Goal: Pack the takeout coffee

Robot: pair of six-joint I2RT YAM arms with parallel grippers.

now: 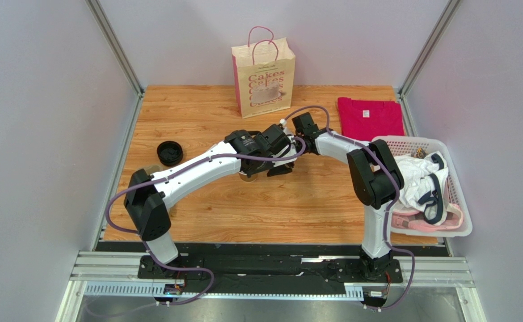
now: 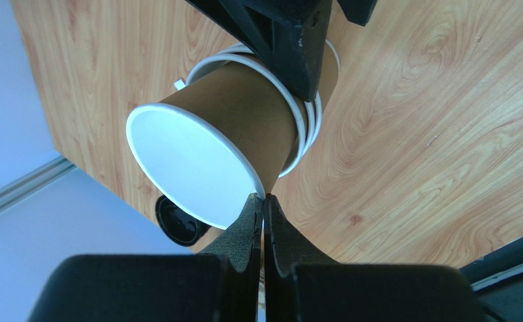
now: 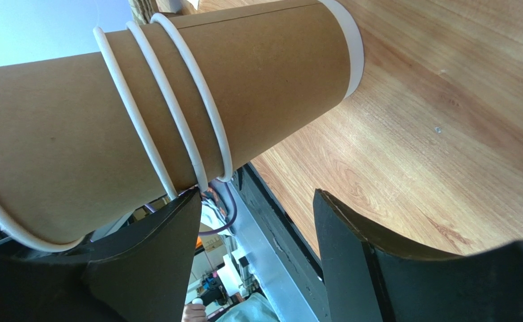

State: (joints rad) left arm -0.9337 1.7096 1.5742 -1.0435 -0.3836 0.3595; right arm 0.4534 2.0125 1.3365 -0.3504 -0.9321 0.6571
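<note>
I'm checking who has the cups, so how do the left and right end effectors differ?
The left end effector is shut, pinching the rim of the front paper cup; the right end effector is open, its fingers beside the cup stack. The left meets the cups at the open mouth; the right is at their side. Both are at the same nested brown cups.

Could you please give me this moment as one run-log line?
left gripper: shut on cup rim; right gripper: open at cup stack; lid: on table

The left end effector pinches the brown cup at its rim. A black lid lies at its seven o'clock.
</note>
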